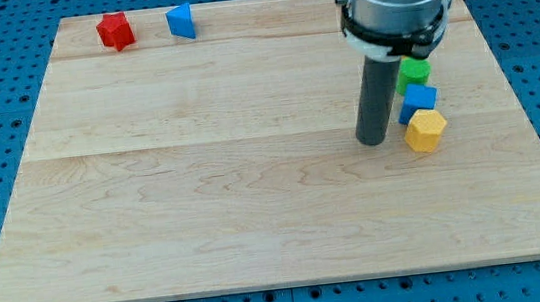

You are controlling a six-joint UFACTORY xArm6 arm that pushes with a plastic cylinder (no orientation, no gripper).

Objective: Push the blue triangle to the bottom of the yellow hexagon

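Note:
A blue triangle [181,22] lies near the view's top left, next to a red block [116,31]. A yellow hexagon [426,130] lies at the view's right, just below a blue block [418,101] that touches it. My tip [373,142] rests on the board just left of the yellow hexagon, a small gap apart, far to the right of the blue triangle.
A green block [415,71] sits above the blue block, partly hidden by the arm's body [397,2]. The wooden board [254,193] lies on a blue pegboard surface.

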